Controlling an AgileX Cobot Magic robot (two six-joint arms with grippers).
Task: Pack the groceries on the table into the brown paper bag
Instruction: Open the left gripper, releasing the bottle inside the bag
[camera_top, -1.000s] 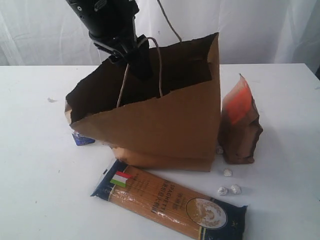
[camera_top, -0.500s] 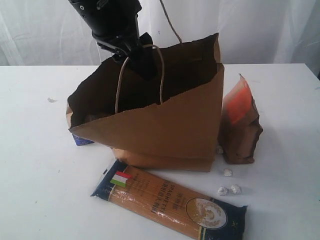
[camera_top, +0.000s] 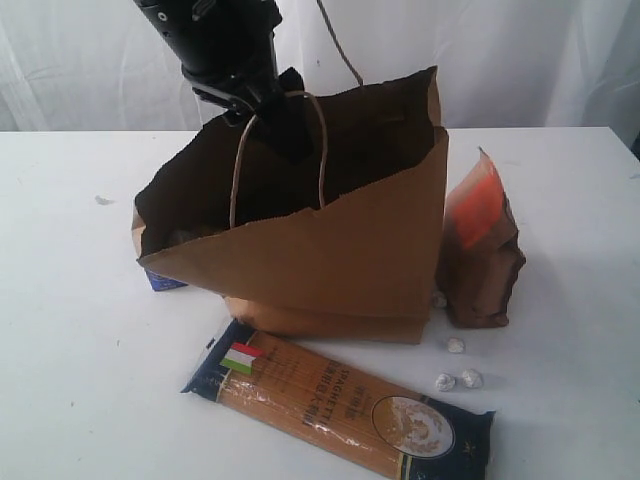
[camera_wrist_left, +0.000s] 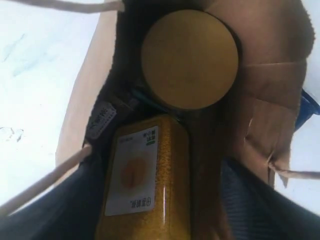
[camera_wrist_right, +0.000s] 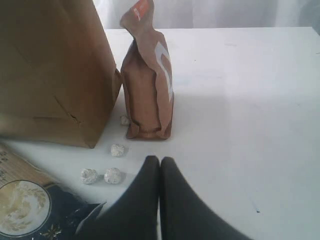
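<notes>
**Bottle going into the bag, three groceries left outside**

The left gripper (camera_top: 278, 120) reaches down through the mouth of the brown paper bag (camera_top: 330, 260) from above, beside a twisted paper handle (camera_top: 320, 150). Its wrist view shows the yellow-grain bottle (camera_wrist_left: 145, 185) lying between the two dark fingers, next to the gold-lidded glass jar (camera_wrist_left: 189, 59), both deep inside the bag. The fingers stand wide apart on either side of the bottle, but I cannot tell whether they grip it or have let go. The right gripper (camera_wrist_right: 160, 161) hangs clenched and empty low over the table (camera_top: 80, 330), near the tiny foil balls (camera_top: 457, 380).

The step in hand looks like setting the bottle down. The next move probably calls for a straight lift out without snagging the handle or the bag's soft, slumped wall.

The long spaghetti pack (camera_top: 335, 405) lies flat and diagonal on the near side. It is glossy film, stiff and long, so it likely has to go in end first. The brown-orange pouch (camera_top: 480, 255) stands upright just right of the bag, its paper crumpled and its top pinched. Only a blue corner of the small milk carton (camera_top: 163, 279) shows at the bag's left. The bag itself is creased kraft paper, with its near wall sagging lower than its far right corner.
</notes>
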